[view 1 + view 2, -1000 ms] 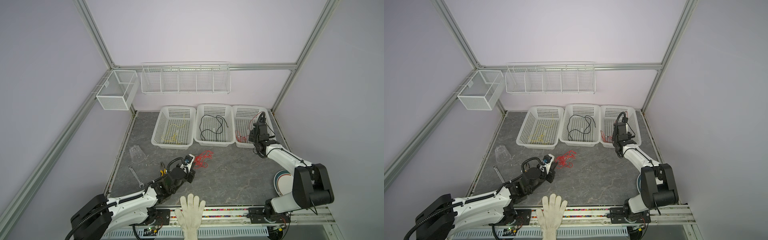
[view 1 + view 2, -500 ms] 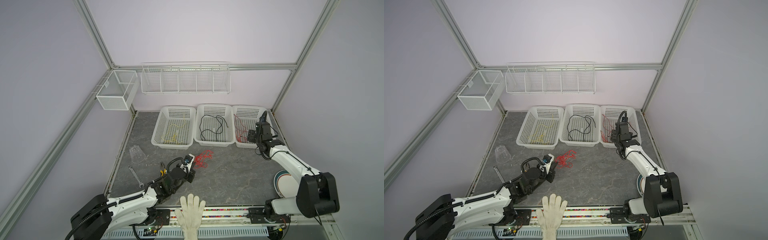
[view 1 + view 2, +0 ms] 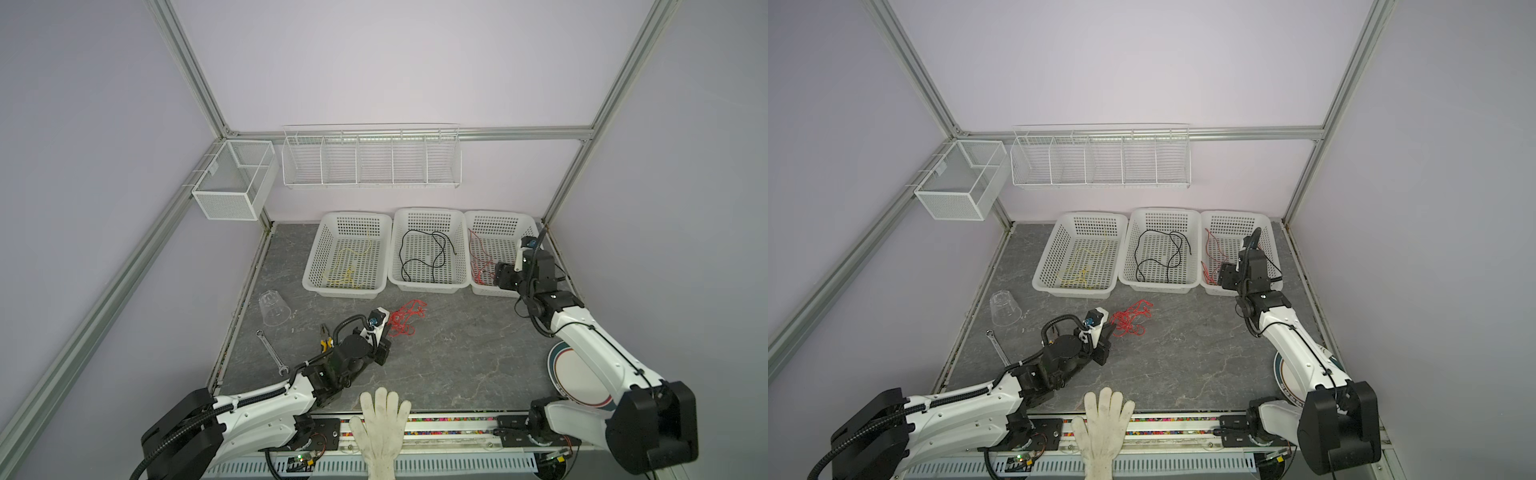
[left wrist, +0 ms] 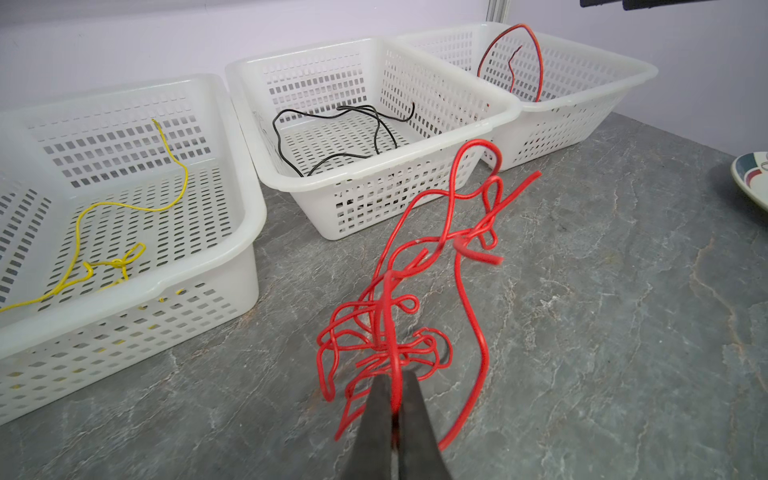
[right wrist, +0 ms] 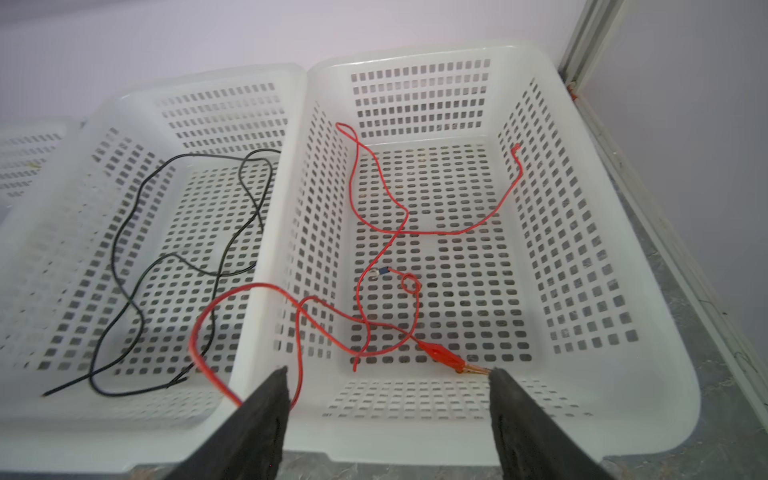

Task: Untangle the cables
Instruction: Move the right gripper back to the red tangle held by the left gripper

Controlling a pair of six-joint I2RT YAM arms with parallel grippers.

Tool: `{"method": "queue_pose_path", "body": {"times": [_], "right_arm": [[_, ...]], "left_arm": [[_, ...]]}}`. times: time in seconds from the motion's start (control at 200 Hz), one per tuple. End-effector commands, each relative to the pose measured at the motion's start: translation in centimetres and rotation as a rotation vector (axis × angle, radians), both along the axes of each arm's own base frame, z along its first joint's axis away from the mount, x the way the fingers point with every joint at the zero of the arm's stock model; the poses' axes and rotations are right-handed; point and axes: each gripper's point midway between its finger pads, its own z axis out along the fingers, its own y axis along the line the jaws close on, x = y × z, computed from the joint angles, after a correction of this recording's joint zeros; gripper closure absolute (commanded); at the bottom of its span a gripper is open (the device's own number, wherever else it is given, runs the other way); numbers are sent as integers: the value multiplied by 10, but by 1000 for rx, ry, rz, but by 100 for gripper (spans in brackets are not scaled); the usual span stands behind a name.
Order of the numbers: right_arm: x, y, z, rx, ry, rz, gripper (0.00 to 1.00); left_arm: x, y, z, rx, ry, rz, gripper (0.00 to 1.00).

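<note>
Tangle of red cable (image 4: 392, 353) pinched btwn left jaws.

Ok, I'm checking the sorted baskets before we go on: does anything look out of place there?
Perhaps. The red wire in the right basket does not lie flat: in the right wrist view one loop rises over the shared wall toward the middle basket with the black wire, passing a finger of the open right gripper.
</note>
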Motion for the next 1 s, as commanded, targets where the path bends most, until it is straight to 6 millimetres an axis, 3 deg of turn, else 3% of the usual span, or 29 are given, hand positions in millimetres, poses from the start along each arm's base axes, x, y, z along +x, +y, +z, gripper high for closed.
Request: {"method": "queue_pose_path", "body": {"times": [0.0,0.23,0.41,0.545,0.75,1.0], "right_arm": [[-12,42,20,107,-80,195,23],[-57,118,51,171,-135,550,24],[-84,154,43,276,-18,683,25],[-104,180,37,361,58,752,24],[-118,196,25,316,118,761,20],[-118,203,7,295,162,735,24]], "left_arm": [[-1,-7,18,-67,-18,-31,100],[-1,-15,39,-146,-38,-48,100],[6,-21,58,-204,-47,-32,100],[11,-43,62,-170,-6,-69,100],[15,-78,57,-189,70,-140,100],[17,-96,64,-221,71,-175,100]]}}
